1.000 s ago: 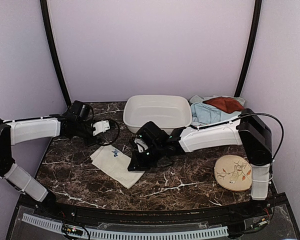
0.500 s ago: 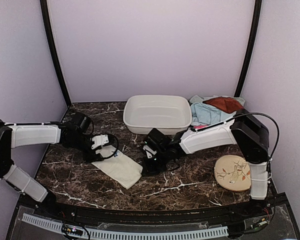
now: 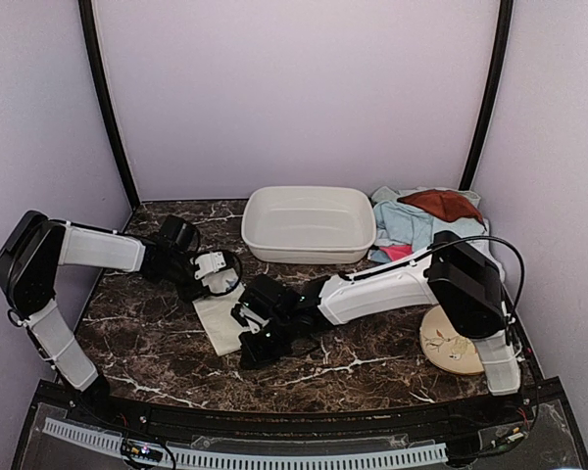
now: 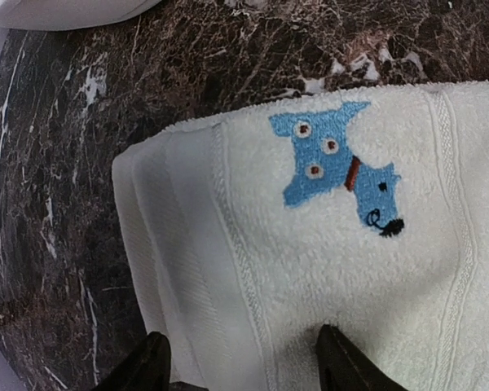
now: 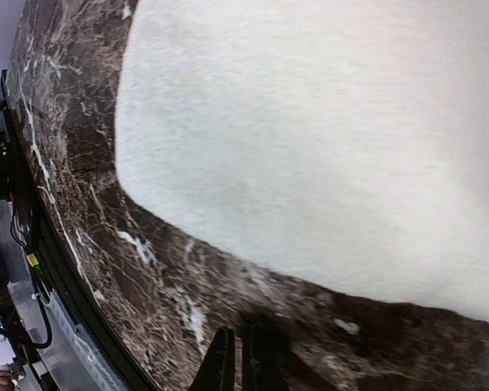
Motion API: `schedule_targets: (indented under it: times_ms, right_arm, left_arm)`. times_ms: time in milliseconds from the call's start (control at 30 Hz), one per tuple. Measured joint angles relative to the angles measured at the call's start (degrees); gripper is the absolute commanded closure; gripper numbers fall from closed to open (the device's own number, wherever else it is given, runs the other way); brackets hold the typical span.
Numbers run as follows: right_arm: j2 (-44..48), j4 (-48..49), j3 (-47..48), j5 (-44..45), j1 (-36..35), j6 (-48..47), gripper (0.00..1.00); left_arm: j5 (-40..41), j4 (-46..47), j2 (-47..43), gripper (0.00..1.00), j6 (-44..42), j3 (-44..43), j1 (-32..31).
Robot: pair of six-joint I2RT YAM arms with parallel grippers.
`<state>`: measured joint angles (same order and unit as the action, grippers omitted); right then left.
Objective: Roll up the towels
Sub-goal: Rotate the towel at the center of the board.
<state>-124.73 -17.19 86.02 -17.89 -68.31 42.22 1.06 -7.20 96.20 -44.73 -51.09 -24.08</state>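
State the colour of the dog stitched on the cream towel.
Blue dog on towel; left wrist view best.

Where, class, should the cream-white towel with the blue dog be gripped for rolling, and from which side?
The cream-white towel lies flat on the table, so probably pinch its layered folded edge beside the blue dog mark, coming from above at the far-left end; only that stacked edge offers thickness.

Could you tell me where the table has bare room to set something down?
Bare: the front strip between the cream towel and the disc, and left of that towel. Crowded: the middle, with left hand and right hand at the towel; the back right, with piled towels.
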Motion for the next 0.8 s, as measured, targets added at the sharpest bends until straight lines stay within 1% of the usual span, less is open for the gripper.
schedule_targets:
  times_ms: [67, 133, 233, 333, 400, 467, 600, 700, 800]
  right_arm:
    - [-0.8, 0.0, 1.6, -0.1, -0.8, -0.7, 0.83]
    - [-0.3, -0.7, 1.7, 0.9, -1.3, -3.0, 0.72]
    - [3.0, -1.2, -0.6, 6.5, -1.4, -10.5, 0.66]
    - [9.3, -1.1, -5.9, 12.3, -1.3, -21.9, 0.62]
    - [12.7, -0.7, -7.6, 15.4, -1.2, -31.3, 0.61]
    - [14.9, 0.2, -7.9, 17.8, -1.2, -41.2, 0.61]
    - [15.4, 1.9, -8.1, 20.6, -1.2, -59.2, 0.61]
    - [14.0, 3.0, -9.6, 21.6, -1.2, -68.6, 0.61]
    - [11.2, 4.5, -10.6, 21.8, -1.2, -75.3, 0.61]
  left_arm:
    - [0.4, 0.4, -0.4, 0.25, -0.7, -0.3, 0.4]
    - [-0.4, 0.0, -2.2, 0.17, -2.0, -0.3, 1.3]
    - [-3.1, -2.2, -7.8, 0.17, -4.4, -0.3, 3.2]
    - [-6.5, -6.8, -14.1, 0.17, -5.5, -0.9, 4.8]
    - [-9.6, -10.9, -16.1, 0.17, -4.5, -2.4, 6.2]
    - [-13.9, -15.1, -16.5, 0.09, -2.7, -4.5, 8.2]
    - [-18.8, -21.9, -16.6, 0.08, 0.2, -5.7, 13.5]
    - [-20.6, -25.5, -17.8, 0.08, 0.6, -4.3, 15.8]
    - [-22.6, -29.3, -20.6, 0.08, 0.5, -2.6, 17.6]
